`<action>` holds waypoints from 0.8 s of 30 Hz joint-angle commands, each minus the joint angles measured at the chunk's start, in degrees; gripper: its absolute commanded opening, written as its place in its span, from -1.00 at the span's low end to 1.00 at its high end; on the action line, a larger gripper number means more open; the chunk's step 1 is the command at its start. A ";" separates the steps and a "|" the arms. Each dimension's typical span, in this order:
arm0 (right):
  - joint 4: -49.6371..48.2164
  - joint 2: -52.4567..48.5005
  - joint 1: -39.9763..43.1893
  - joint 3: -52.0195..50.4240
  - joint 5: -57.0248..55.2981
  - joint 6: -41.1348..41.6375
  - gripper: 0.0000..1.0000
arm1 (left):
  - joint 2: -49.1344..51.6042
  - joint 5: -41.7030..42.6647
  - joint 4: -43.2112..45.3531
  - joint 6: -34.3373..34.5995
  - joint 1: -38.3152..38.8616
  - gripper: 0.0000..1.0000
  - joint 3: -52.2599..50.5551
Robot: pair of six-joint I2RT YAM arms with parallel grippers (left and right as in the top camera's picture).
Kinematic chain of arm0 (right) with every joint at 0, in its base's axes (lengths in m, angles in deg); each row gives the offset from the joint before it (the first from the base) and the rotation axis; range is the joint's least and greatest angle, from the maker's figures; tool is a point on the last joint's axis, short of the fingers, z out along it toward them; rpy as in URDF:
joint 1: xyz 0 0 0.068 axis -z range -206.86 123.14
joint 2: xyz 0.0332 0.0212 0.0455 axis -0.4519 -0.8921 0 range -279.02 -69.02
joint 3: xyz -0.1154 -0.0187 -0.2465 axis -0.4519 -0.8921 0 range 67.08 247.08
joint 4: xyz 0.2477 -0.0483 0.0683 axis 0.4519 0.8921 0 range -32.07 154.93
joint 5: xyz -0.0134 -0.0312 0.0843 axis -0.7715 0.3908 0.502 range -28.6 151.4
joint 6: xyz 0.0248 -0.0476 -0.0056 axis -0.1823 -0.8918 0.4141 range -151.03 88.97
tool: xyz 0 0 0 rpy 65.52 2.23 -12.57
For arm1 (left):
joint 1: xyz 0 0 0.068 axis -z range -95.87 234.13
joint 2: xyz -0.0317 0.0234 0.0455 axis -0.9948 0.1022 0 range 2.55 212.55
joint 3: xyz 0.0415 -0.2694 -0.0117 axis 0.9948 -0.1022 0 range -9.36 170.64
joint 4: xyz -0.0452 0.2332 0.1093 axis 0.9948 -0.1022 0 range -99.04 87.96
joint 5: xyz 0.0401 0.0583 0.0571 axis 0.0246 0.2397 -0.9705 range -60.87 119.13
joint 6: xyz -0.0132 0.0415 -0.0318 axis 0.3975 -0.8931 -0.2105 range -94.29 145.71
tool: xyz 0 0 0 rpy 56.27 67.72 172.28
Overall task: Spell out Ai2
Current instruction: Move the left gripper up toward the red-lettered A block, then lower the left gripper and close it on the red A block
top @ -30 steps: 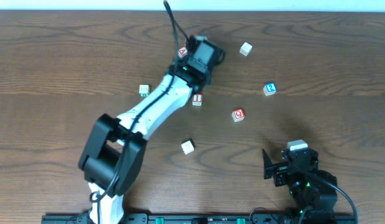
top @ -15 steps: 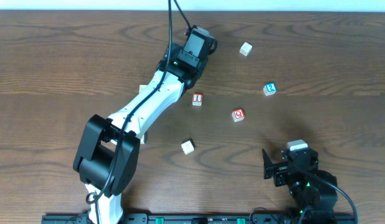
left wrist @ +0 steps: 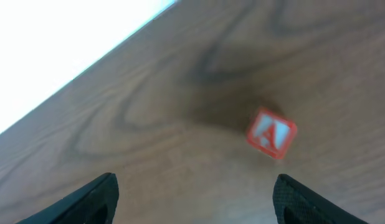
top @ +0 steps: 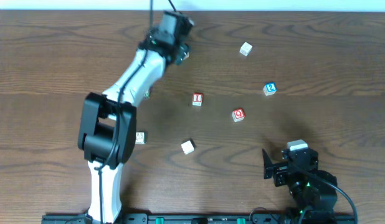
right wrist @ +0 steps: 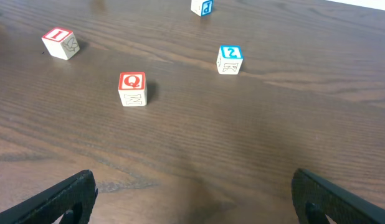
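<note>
Ai2 not yet spelled; cubes scattered on dark wood-grain table (top: 55, 74), white beyond its far edge. Both left gripper (left wrist: 194, 183) and right gripper (right wrist: 192, 180): jaws spread, empty. Relative to Q cube (top: 238, 114): I cube (top: 197, 99) near left; 2 cube (top: 270, 89) right, farther back; A cube (left wrist: 271, 132) far back-left, under left gripper.

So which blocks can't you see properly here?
- A cube: left wrist view, blurred.
- Pale cube: overhead, partly behind the left arm; marking too small.
- Far blue-marked cube: right wrist view, cut off by the top edge.
</note>
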 commanded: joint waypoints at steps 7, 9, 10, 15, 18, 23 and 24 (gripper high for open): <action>0.00 0.31 0.39 -0.42 0.66 -0.63 0.99 | 6.73 14.53 -3.17 -2.27 -0.72 0.70 8.57; 0.00 0.31 0.39 -0.42 0.66 -0.63 0.99 | 7.37 15.06 -4.55 -2.40 -0.68 0.70 8.57; 0.02 0.31 0.39 -0.42 0.66 -0.63 0.98 | 7.58 15.10 -5.31 -2.84 -0.66 0.72 8.57; 0.00 0.31 0.39 -0.42 0.63 -0.63 0.99 | 7.87 15.10 -7.52 -5.18 -0.68 0.72 8.57; 0.02 0.31 0.39 -0.42 0.66 -0.63 0.98 | 7.89 15.98 -7.52 -5.20 -0.68 0.70 8.57; 0.02 0.31 0.39 -0.42 0.66 -0.63 0.99 | 8.48 16.39 -6.51 -6.21 -0.68 0.66 8.55; 0.00 0.31 0.39 -0.42 0.66 -0.63 0.99 | 8.87 16.37 -5.99 -6.23 -0.68 0.66 8.55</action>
